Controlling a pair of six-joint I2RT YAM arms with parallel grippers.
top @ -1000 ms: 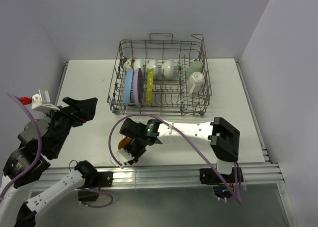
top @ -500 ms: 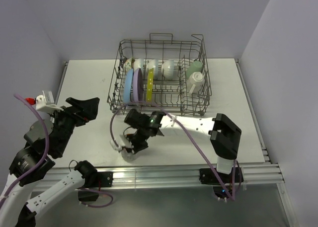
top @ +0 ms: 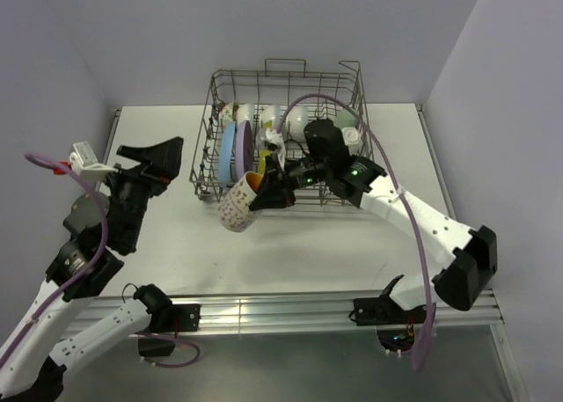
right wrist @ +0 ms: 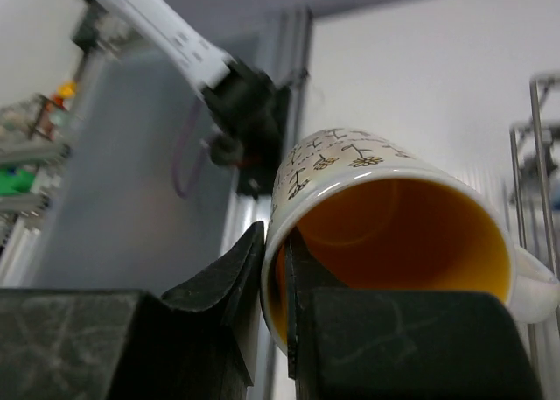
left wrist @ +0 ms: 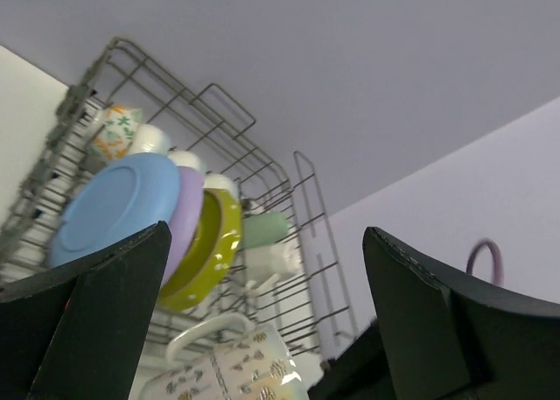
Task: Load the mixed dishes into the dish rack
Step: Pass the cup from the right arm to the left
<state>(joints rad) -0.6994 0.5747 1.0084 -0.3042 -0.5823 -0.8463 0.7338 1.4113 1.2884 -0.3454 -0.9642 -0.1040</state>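
Orange-inside cup [top: 236,210]: hanging tilted above the desk [top: 158,134], just beside the dish rack [top: 287,71] at its front-left corner; right fingers [right wrist: 229,282] pinching its rim. Left fingers [top: 164,152] standing wide, holding nothing, well apart.

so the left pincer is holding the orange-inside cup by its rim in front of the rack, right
No, the right pincer holds the cup by its rim in front of the rack; the right wrist view shows it clamped on the rim. The left pincer is open and empty.
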